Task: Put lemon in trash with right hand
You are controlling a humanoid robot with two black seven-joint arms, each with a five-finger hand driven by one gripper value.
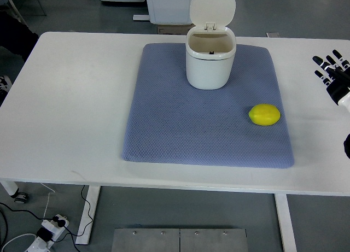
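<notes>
The lemon lay on its side near the right edge of the blue-grey mat, untouched and in the open. The white trash bin stood upright toward the far edge of the same mat, well apart from the fruit, and its hinged lid was tipped back, so the mouth was already clear for a drop from above. That arrangement seemed meant to suit the working arm: the lemon sat on the side nearest the right hand, with a short carry up and inward to the bin.

The right hand hovered over the bare white counter at the picture's right edge, beside the mat and not yet over it. Its dark fingers were spread wide and held nothing. Judging from this, the reach toward the lemon had not properly begun.

Much of that hand was cut off by the frame, so its wrist and arm could not be followed. A second dark shape lower on the right edge was too cropped to identify. The left arm did not show at all. The bin's floor was hidden in shadow.
</notes>
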